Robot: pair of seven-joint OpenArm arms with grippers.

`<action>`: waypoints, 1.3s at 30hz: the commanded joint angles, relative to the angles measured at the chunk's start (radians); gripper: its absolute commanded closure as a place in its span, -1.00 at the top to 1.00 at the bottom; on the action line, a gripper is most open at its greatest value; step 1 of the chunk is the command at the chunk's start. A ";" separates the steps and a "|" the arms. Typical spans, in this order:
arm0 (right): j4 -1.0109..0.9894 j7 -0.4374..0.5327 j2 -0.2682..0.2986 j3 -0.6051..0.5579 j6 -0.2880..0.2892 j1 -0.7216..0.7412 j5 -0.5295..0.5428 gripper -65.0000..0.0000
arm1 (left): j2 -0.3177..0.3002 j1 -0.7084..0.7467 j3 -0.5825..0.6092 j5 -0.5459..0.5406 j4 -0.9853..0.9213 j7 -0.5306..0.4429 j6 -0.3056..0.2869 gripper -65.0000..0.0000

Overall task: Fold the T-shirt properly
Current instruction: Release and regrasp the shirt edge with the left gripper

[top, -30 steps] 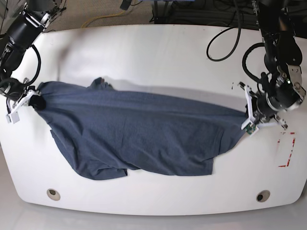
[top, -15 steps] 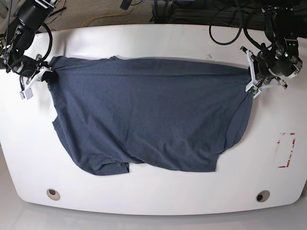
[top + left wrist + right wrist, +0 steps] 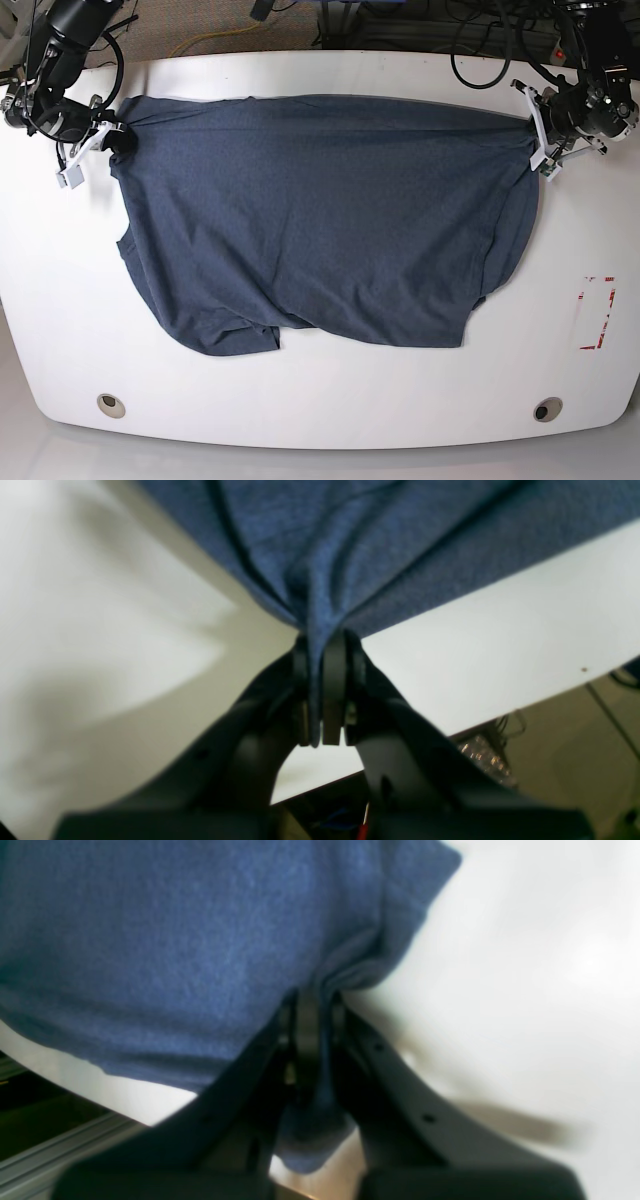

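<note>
T-shirt (image 3: 320, 215), dark blue: spread along the surface's (image 3: 320, 410) far edge, opposite corners clenched by left tool (image 3: 540, 140) and right tool (image 3: 108, 140).

The T-shirt (image 3: 320, 215) covers mid-table (image 3: 320, 415); bare margins around it seemingly allow passage.

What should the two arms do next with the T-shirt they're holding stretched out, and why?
Probably lower both arms to lay the far edge flat on the table before letting go. The left gripper and right gripper are each shut on a corner of the T-shirt, which is pulled taut between them near the far edge, while its near hem is rumpled.
</note>
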 commanded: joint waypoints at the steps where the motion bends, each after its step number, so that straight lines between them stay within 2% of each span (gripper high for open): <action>1: 0.017 0.014 0.025 0.007 0.002 0.009 0.011 -1.00 | -0.020 -0.002 -0.027 0.015 0.012 0.002 0.002 -1.00; 5: 0.018 0.008 0.025 0.007 0.002 0.006 0.022 -1.00 | -0.020 0.001 -0.029 0.013 0.020 0.007 0.002 -1.00; 11: 0.018 0.000 0.043 0.007 0.002 -0.066 0.176 -1.00 | -0.019 0.063 -0.072 0.013 0.064 0.004 0.002 -1.00; 15: 0.017 0.003 0.028 0.006 0.002 -0.072 0.178 -1.00 | 0.014 0.070 -0.078 0.021 0.060 0.004 0.002 -1.00; 23: 0.017 0.003 0.008 0.000 0.002 -0.052 0.176 -1.00 | 0.017 0.070 -0.072 0.015 0.066 0.007 0.002 -0.97; 24: 0.017 0.003 0.010 0.000 0.002 -0.052 0.176 -1.00 | 0.017 0.070 -0.072 0.013 0.067 0.009 0.002 -0.93; 27: 0.017 0.003 0.010 0.000 0.002 -0.054 0.176 -1.00 | 0.012 0.070 -0.070 0.013 0.064 0.009 0.002 -0.53; 30: 0.017 0.003 0.011 -0.002 0.002 -0.054 0.176 -1.00 | 0.009 0.070 -0.075 0.013 0.064 0.033 0.002 0.02; 32: 0.017 0.003 0.011 -0.002 0.002 -0.054 0.176 -1.00 | 0.007 0.072 -0.078 0.013 0.066 0.067 0.002 0.29; 34: 0.017 0.003 0.011 -0.002 0.002 -0.054 0.176 -1.00 | 0.007 0.072 -0.079 0.013 0.066 0.088 0.002 0.41; 39: 0.017 0.003 0.008 -0.002 0.002 -0.054 0.176 -1.00 | 0.006 0.072 -0.093 0.004 0.073 0.110 0.002 0.41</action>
